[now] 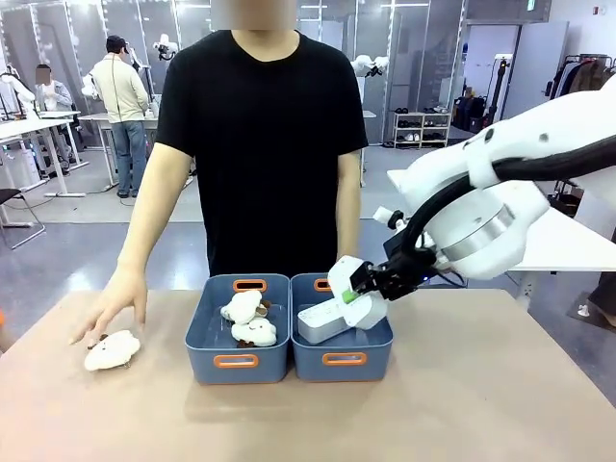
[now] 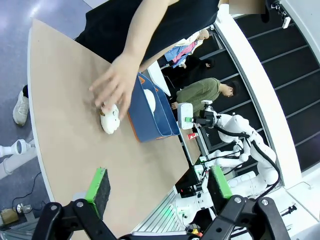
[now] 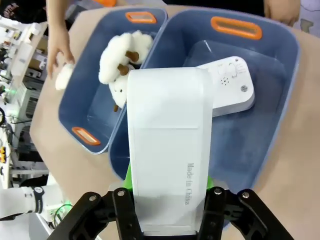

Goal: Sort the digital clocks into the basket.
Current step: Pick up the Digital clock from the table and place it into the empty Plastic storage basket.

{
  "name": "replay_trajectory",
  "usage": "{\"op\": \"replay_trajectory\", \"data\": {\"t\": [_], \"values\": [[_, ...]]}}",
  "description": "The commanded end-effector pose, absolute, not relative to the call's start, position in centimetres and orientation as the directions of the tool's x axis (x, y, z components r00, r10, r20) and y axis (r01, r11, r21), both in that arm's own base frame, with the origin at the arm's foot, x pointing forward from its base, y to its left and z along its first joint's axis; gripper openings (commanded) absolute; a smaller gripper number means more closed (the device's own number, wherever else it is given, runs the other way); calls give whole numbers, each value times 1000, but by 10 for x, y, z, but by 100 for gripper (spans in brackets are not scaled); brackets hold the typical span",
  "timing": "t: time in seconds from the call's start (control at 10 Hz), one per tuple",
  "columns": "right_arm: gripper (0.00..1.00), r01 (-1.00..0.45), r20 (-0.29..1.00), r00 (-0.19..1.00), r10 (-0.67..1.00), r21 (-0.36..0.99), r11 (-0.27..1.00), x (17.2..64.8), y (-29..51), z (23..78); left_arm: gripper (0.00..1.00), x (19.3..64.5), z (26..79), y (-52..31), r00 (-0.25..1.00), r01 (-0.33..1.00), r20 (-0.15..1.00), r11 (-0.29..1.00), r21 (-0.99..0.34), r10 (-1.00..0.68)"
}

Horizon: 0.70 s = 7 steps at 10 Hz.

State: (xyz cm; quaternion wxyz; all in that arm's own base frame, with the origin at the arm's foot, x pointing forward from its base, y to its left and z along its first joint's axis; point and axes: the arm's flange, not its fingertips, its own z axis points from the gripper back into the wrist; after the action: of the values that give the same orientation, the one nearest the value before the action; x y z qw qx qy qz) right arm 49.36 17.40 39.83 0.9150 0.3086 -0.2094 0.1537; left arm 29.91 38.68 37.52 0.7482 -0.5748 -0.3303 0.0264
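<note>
right gripper: over the right-hand basket, with a white clock sitting between its fingers. Its wrist cam shows the green pads right at the clock's sides, but I honestly can't tell if they're gripping or just letting go.
first clock: from the front it's a tilted white block above the basket. The wrist cam gets the printed "Made in China" along its face, which the front cam can't catch.
second clock: already lying in that same basket. The wrist cam shows its small buttons and speaker holes.
left basket: touching the right one, with two cream plush toys inside.
left gripper: fingers spread wide, nothing between them, hanging above the table.
person's hand: resting on the table by a third plush toy. The left wrist cam shows the fingers actually touching it.
</note>
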Motion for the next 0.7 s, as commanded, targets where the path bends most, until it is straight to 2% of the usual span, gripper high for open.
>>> {"op": "replay_trajectory", "data": {"t": [0.0,0.1,0.5,0.6], "values": [[86,-375,461,876,144,462,804,501,180,399,100,297,378,384,778,339,466,342,-876,422],[98,-362,454,881,132,468,806,501,176,402,100,297,378,384,778,339,466,342,-876,422],[100,-345,458,884,96,497,796,500,140,407,100,297,378,384,778,339,466,342,-876,422],[100,-368,515,851,98,453,812,491,115,416,100,297,378,384,778,339,466,342,-876,422]]}}
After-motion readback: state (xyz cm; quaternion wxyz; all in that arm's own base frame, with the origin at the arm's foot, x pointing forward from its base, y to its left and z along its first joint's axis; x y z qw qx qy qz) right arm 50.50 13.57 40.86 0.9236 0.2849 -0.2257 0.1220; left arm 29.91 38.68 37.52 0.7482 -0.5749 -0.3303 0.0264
